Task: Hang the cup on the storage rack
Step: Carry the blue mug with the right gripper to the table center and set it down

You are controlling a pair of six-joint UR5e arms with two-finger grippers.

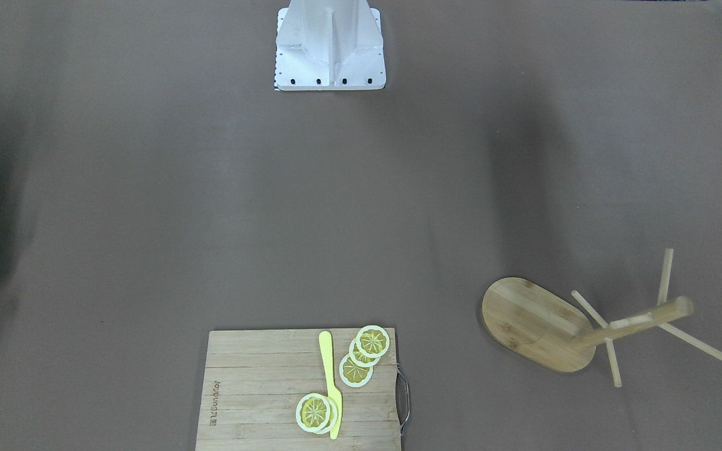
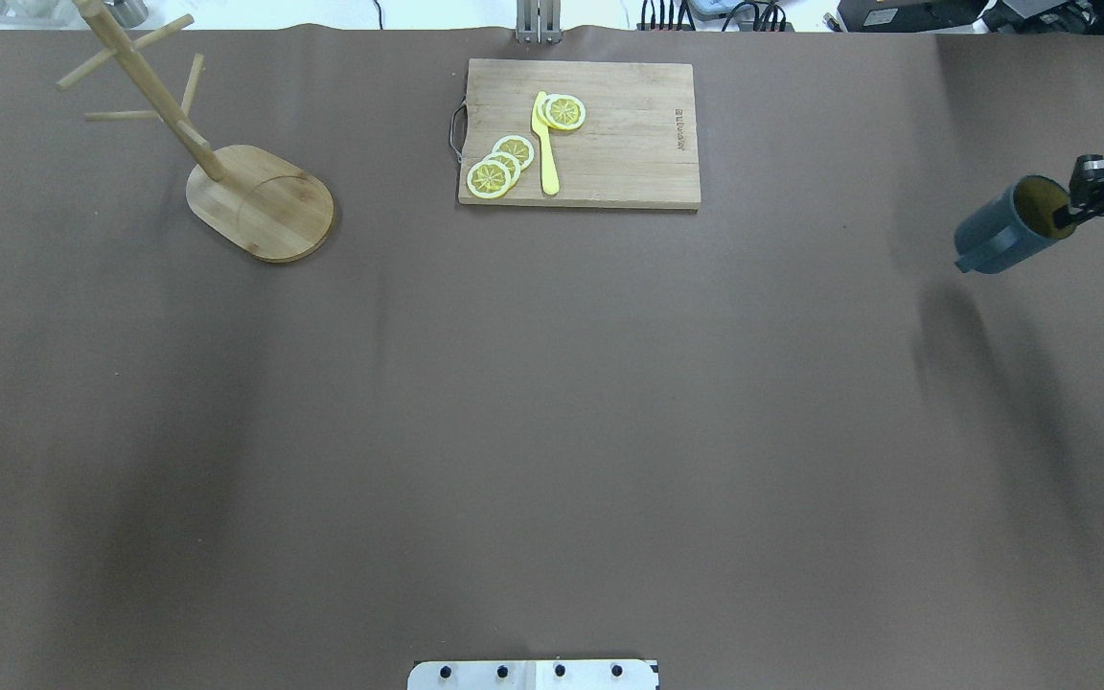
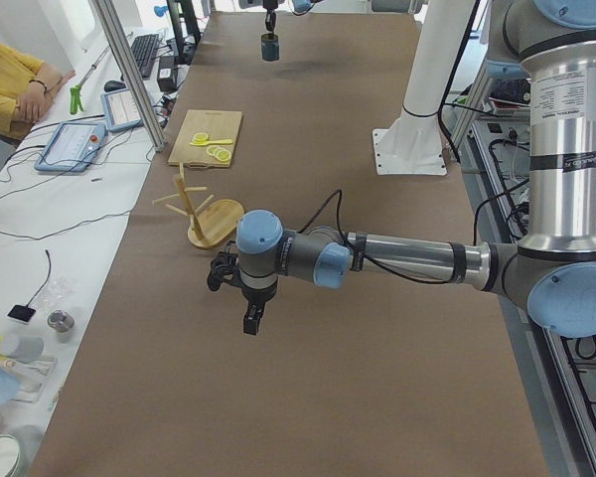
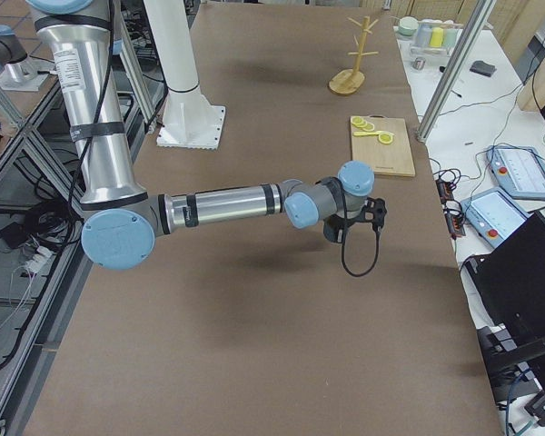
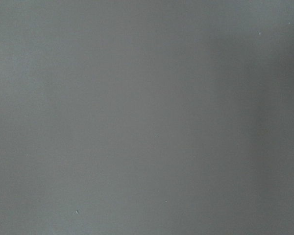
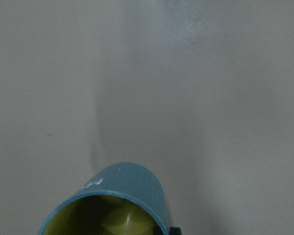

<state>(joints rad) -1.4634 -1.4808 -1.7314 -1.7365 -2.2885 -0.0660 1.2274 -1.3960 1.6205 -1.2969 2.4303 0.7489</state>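
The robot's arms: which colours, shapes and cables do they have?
Left arm and right arm are silver-grey tubes with light blue caps on round joints. The left end effector and right end effector are black, and a black cable loops at each wrist.

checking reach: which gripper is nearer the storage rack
Left. The left gripper hangs near the storage rack at the table's left end; the right gripper, holding the cup, is at the far end.

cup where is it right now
The cup is at the overhead view's far right edge, gripped at its rim by the right pincer, far from the rack at the far left.
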